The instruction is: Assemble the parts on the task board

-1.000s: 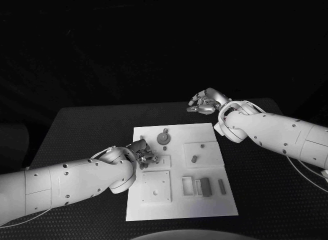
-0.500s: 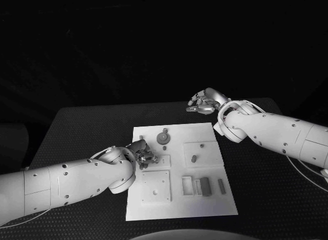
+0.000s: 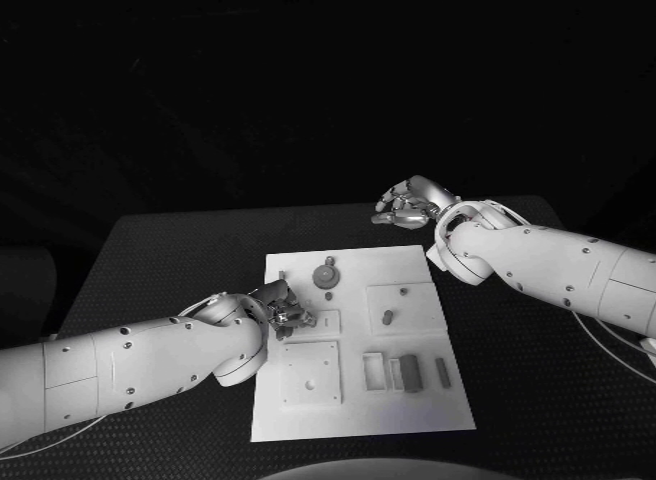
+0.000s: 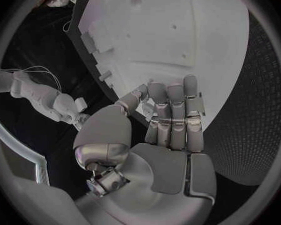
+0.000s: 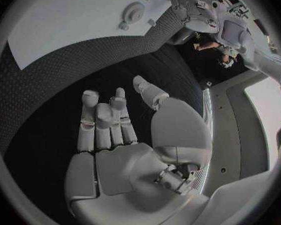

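The white task board (image 3: 360, 410) lies in the middle of the black table. A round grey part (image 3: 327, 275) sits near its far edge, a small peg (image 3: 403, 292) and a short piece (image 3: 389, 318) lie mid-board, and two grey bars (image 3: 409, 373) and two open white trays lie nearer me. My left hand (image 3: 281, 306) hovers at the board's left edge beside a small square recess (image 3: 322, 322). In the left wrist view its fingers (image 4: 175, 115) lie side by side over the board (image 4: 178, 40), thumb tip against the first finger; whether anything is pinched there is unclear. My right hand (image 3: 410, 205) floats beyond the board's far right corner, holding nothing.
A larger square recess with a centre hole (image 3: 311, 385) sits at the board's near left. In the right wrist view the right hand (image 5: 115, 135) hangs over bare black table, with the board (image 5: 72, 25) and my left hand (image 5: 190, 10) beyond it.
My left hand has shifted very slightly toward me along the board's left edge. The right hand has stayed where it was.
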You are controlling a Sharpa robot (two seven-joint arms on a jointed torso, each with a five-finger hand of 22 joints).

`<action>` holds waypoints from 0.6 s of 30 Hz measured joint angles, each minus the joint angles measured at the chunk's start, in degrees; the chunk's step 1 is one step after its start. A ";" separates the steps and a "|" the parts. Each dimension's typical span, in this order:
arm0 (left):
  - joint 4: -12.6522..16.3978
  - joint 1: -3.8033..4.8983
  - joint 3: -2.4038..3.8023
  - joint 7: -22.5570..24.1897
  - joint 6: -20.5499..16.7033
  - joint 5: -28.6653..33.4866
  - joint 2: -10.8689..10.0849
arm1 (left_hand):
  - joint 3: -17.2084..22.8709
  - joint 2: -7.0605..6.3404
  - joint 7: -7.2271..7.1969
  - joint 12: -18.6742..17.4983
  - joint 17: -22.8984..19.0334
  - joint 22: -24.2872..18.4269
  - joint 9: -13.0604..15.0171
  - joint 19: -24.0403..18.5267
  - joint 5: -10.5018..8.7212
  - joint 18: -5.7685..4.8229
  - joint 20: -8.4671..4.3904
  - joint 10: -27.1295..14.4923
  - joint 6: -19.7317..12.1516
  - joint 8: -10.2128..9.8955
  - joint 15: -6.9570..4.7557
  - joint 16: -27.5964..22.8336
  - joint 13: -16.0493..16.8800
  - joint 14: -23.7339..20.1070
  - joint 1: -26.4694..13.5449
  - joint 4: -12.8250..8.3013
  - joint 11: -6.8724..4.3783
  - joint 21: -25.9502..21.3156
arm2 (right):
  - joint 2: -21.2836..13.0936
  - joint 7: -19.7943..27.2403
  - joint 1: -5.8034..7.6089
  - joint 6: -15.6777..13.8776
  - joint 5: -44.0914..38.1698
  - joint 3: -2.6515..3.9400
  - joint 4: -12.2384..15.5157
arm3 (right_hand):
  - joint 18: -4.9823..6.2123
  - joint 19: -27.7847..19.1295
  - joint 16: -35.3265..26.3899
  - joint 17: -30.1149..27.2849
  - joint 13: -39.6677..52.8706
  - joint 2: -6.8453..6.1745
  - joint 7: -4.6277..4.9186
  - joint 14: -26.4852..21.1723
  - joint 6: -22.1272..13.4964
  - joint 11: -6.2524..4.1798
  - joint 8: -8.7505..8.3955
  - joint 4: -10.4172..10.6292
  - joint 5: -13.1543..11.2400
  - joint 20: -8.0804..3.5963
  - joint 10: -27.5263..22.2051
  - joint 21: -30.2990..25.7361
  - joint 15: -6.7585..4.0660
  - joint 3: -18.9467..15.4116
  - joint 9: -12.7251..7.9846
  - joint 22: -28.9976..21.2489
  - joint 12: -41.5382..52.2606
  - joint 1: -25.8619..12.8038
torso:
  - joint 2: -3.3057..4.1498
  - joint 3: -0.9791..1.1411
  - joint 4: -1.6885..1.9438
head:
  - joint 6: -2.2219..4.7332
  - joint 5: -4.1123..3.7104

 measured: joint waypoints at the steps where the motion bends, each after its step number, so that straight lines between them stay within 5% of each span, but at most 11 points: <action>1: -0.01 0.00 0.02 0.09 0.11 0.29 -0.05 | 0.05 0.00 0.00 0.00 -0.08 0.05 0.04 0.00 0.20 0.01 0.00 0.00 0.00 0.00 0.00 0.00 0.00 0.00 0.00 -0.06 0.00 0.00 | 0.01 0.00 0.00 0.02 -0.01 0.00 -0.02 | 0.02 0.00 0.00 0.00 0.00 0.00 0.00 -0.02 0.00 0.00 0.00 0.00 0.00 0.00 0.00 0.00 -0.02 0.00 0.00 0.00 0.00 0.00 | 0.00 -0.01 0.00 | -0.01 -0.02; 18: -1.24 0.51 0.39 1.49 3.24 7.54 -0.19 | -0.02 0.36 -0.02 0.44 -1.25 0.68 0.75 0.00 2.82 0.01 0.00 -0.01 0.06 -0.06 -0.10 1.11 -0.07 -0.50 -0.18 -0.67 0.01 -0.46 | 0.16 -0.02 -0.01 0.27 -0.38 0.00 -0.23 | 0.37 -0.10 0.00 0.00 -0.05 0.00 0.10 -0.27 -0.10 0.00 -0.24 -0.05 0.00 0.10 0.00 -0.23 -0.09 -0.05 0.04 0.00 0.00 0.00 | 0.03 0.06 -0.04 | -0.12 -0.27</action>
